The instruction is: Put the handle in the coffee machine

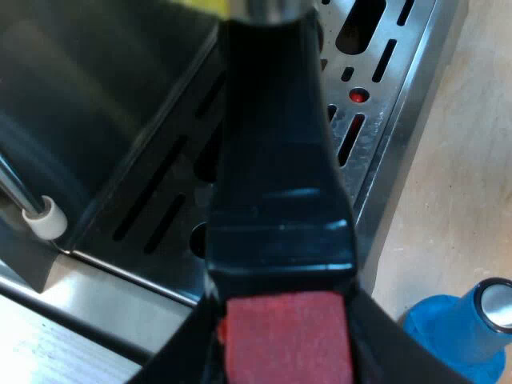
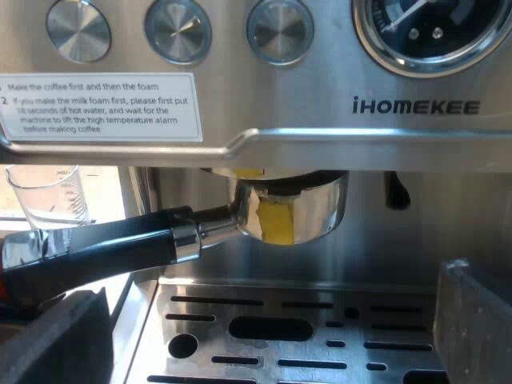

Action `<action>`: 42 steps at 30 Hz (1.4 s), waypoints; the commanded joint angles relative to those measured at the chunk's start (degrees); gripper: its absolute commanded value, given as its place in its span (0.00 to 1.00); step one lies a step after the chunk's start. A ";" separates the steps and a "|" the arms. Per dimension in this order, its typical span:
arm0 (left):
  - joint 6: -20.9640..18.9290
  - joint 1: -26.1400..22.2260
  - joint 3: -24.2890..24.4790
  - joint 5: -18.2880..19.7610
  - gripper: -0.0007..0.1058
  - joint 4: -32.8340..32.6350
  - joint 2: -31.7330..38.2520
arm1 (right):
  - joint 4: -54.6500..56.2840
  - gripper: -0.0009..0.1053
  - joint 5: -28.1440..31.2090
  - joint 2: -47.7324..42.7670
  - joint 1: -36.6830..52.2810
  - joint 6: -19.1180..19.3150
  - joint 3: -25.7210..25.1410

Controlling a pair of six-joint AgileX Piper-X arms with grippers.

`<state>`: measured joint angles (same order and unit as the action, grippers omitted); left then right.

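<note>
Left fingers (image 1: 392, 352) clenched on the red end (image 1: 288, 336) of the handle (image 1: 276, 200). Its long axis runs straight away from my grip, over the drip tray (image 1: 376, 120). Blue tamper (image 1: 460, 328) on the table (image 1: 448, 200), just beside the tray.

Right fingers (image 2: 472, 320) released, grasping nothing, low before the espresso machine (image 2: 320, 72). The holder's metal cup (image 2: 308, 208) is up at the brew head, handle angled off sideways toward the measuring glass (image 2: 52, 196).

Judgement: not yet seated, not yet swung to lock. The left arm has it; the right is well apart.
</note>
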<state>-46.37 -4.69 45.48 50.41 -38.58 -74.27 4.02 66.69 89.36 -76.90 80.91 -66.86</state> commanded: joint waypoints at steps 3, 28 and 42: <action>1.38 -0.45 0.83 1.33 0.01 0.70 1.07 | 0.11 0.78 0.71 -0.08 0.24 0.79 -0.13; 1.87 -3.02 3.84 12.28 0.01 -0.20 1.07 | 0.11 0.78 0.71 -0.08 0.24 0.79 -0.13; 1.71 -2.81 4.60 16.40 0.01 -0.59 1.07 | 0.11 0.78 0.71 -0.08 0.24 0.79 -0.13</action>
<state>-44.52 -7.90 48.00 54.51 -41.76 -74.72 4.02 66.69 89.36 -76.90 80.91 -66.86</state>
